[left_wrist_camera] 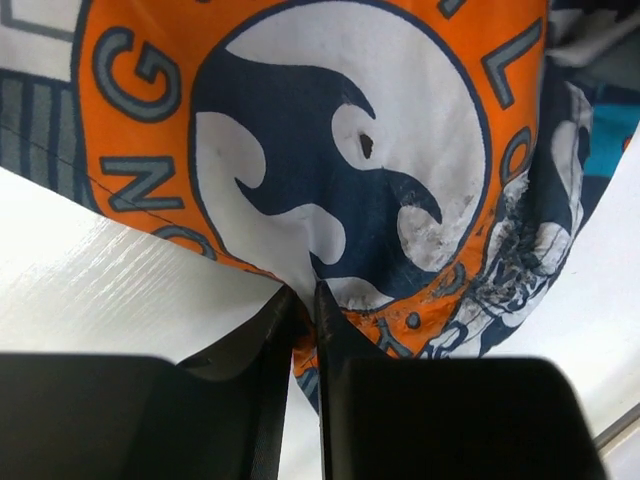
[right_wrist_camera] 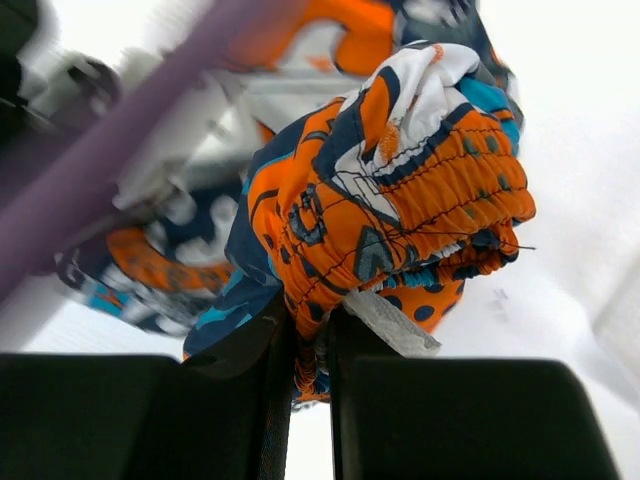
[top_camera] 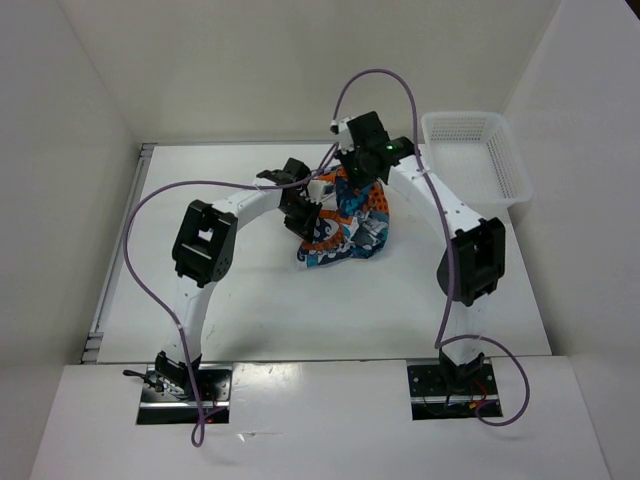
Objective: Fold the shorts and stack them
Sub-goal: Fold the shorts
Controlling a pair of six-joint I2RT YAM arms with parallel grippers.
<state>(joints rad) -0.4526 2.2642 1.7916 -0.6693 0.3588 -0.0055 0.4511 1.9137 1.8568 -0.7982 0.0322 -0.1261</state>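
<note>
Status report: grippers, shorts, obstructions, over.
Grippers: left gripper and right gripper shut on orange-blue cartoon-print fabric shorts. Shorts bunched, unfolded. Nothing blocking; white plastic mesh basket far right, apart.

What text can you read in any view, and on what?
"G", "N", "O": grey letters on the orange ring printed on the blue-and-orange fabric shorts, left side; word incomplete.
"L", "O": same ring, right side; incomplete.
On the white sewn tag: nothing readable.
Overhead view: print too small to read.

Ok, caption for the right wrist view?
The right gripper pinches the printed shorts by their bunched orange waistband.
</note>
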